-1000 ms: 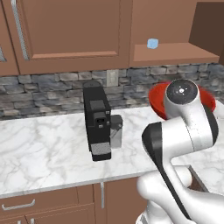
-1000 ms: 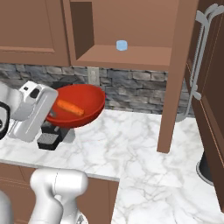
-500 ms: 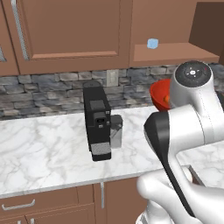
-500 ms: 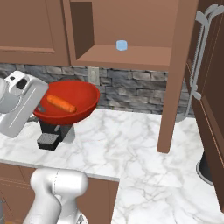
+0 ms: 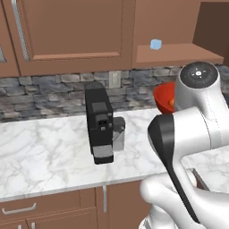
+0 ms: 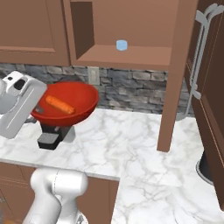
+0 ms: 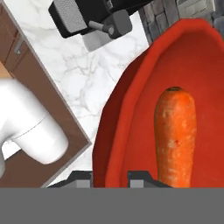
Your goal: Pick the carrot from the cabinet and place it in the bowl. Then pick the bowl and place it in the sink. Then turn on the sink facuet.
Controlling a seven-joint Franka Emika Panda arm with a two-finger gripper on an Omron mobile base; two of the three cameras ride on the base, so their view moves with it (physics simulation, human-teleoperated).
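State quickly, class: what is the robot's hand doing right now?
Hand: shut on the rim of the red bowl, lifted off the counter, with the carrot lying inside.

Carrot [image 6: 59, 104] lies in the bowl [image 6: 83, 109], raised to the right of the coffee machine [image 5: 101, 125]

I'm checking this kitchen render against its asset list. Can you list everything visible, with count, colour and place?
bowl: one, glossy red, held up above the counter, to the right of the coffee machine
carrot: one, orange, lying in the bowl
cube: one, pale blue, on the open cabinet shelf
coffee machine: one, black, on the counter
counter: one, white marble
wall outlet: one, pale, on the stone backsplash
gripper: one, dark fingertips, shut on the bowl's rim
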